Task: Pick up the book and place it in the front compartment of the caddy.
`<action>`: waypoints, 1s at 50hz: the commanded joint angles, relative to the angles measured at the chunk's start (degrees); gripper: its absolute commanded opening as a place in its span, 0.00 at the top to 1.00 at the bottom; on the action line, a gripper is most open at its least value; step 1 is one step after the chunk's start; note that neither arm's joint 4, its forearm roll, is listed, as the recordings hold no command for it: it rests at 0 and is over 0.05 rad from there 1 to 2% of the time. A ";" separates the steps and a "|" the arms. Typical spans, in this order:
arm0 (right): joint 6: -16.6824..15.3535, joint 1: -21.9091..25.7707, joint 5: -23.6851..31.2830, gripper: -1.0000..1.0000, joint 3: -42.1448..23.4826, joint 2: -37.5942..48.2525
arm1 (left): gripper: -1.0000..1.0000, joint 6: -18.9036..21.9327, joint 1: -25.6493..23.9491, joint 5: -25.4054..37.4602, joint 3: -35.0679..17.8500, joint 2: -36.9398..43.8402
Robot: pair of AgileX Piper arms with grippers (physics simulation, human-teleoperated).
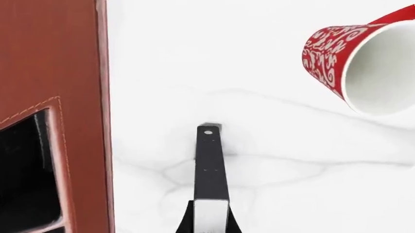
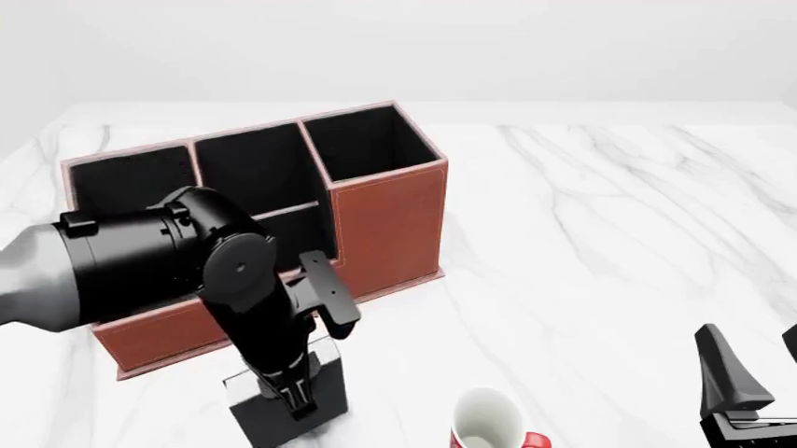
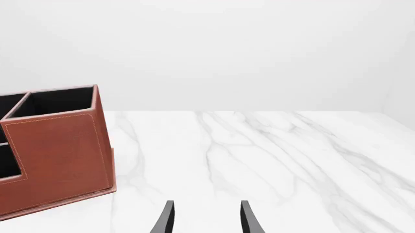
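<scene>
Left tool (image 2: 293, 392) down at the near-left of the bench (image 2: 598, 233), fingers closed on the book (image 2: 280, 411); left wrist view shows the thin black cover edge-on running straight out from between the fingertips, white page edge at the grip. Book stands upright on or just above the bench surface; contact underneath not clear

Caddy (image 2: 386, 224) lies directly beyond and a little right of the held book, its near wall just behind the left arm. In the left wrist view the caddy's brown wall sits just beside the book, not touching

Front compartment (image 2: 297, 233): the arm blocks most of the low near cells in the front view, so which cell is the target cannot be confirmed from here; my guess is the small black-lined cell just behind the wrist

Key relation: book needs to go up and forward over the near wall, long axis kept vertical so it drops in edge-first

Right tool (image 3: 204, 218) slightly parted, holding nothing, well apart at the near-right. Left arm clearly the nearer one

Red-and-white mug (image 2: 488, 422) upright near the book's right; mind it on the lift
</scene>
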 commanded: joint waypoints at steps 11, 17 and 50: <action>0.06 0.00 0.04 0.00 0.01 -0.05 | 1.00 23.66 16.13 7.79 -3.24 -8.66; -0.01 0.00 0.04 0.00 0.00 -0.06 | 1.00 35.25 25.57 8.65 -0.04 -15.88; 0.00 -0.01 0.04 0.00 0.00 -0.06 | 1.00 45.87 33.35 8.67 -12.12 -15.87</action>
